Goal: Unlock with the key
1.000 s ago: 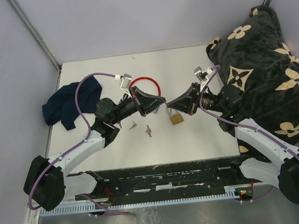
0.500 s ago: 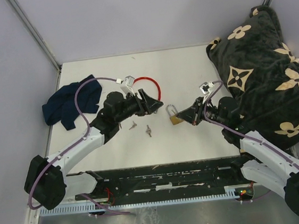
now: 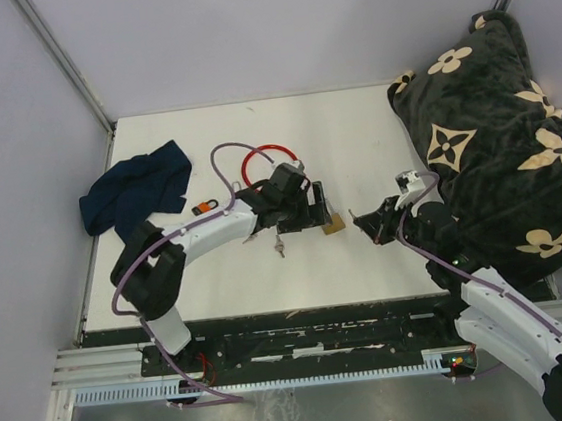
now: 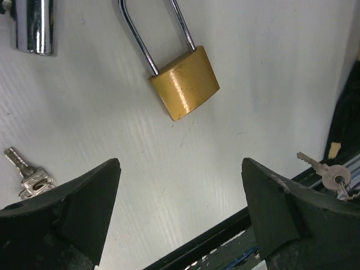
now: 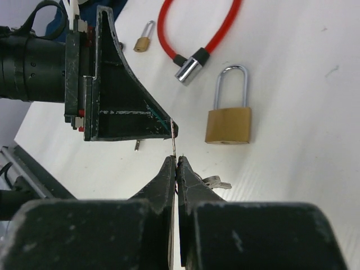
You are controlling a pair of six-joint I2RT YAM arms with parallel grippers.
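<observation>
I read the brass padlock (image 4: 184, 83) lying flat on the white table (image 3: 353, 132), shackle seated in its body, just ahead of the left gripper (image 4: 180, 169), whose jaws stand spread wide with nothing between them. The right gripper (image 5: 176, 160) sits just right of the padlock with its fingers pressed together on the key (image 5: 175, 147), whose thin blade stands edge-on above the fingertips. Further out I see loose keys (image 4: 28, 174) beside the left fingers, a red cable lock (image 3: 263, 149) behind the left gripper, a blue cloth (image 3: 133, 191) at the table's left edge and a patterned blanket (image 3: 494, 128) at the right.
</observation>
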